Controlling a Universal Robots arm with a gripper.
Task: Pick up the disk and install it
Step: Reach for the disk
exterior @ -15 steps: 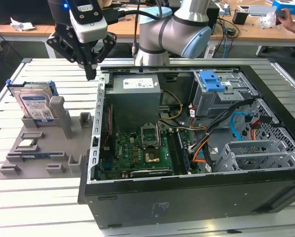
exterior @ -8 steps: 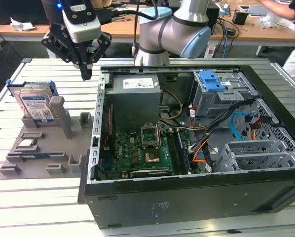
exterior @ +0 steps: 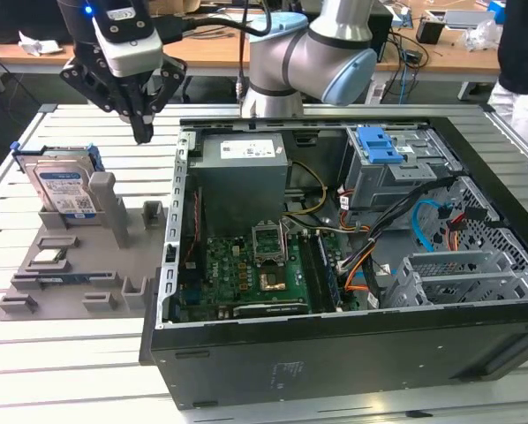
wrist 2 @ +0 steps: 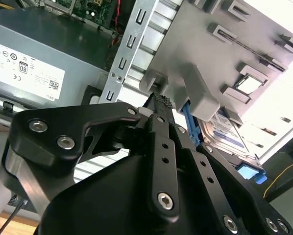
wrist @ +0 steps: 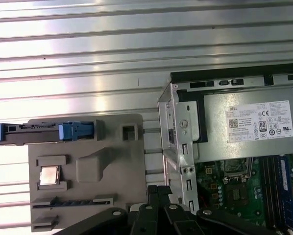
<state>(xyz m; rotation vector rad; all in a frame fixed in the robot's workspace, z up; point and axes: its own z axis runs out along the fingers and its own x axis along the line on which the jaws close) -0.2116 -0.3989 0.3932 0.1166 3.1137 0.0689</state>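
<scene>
While the arm (exterior: 313, 53) hangs over the slatted metal table (exterior: 70, 353), I see the gripper (exterior: 144, 134) pointing down at about eleven o'clock in the exterior view. Its two black fingers are pressed together into one tip, and nothing is held between them. The second wrist view gives me the same reading: the gripper (wrist 2: 160, 102) has its ribbed tips closed on each other, apart from everything below.

The disk (exterior: 63, 190) stands on edge in a slot of the grey fixture (exterior: 114, 256), at roughly eight o'clock from the fingertips and near them, with no contact. Its white-and-blue label faces the exterior camera, and the blue caddy frames its edges. From the first wrist view I look onto the disk (wrist: 38, 132) edge-on, a thin dark bar with blue ends along one border of the fixture (wrist: 87, 196). In the second wrist view the disk (wrist 2: 230, 129) shows partly behind a grey post.

A small silver chip (exterior: 49, 257) lies flat in a pocket of the fixture, at six o'clock from the disk.

At three o'clock from the fixture sits the open computer case (exterior: 335, 353). Inside it I make out the power supply (exterior: 244, 159), the green motherboard (exterior: 246, 274) and the drive cage (exterior: 396, 172) with its blue latch.
</scene>
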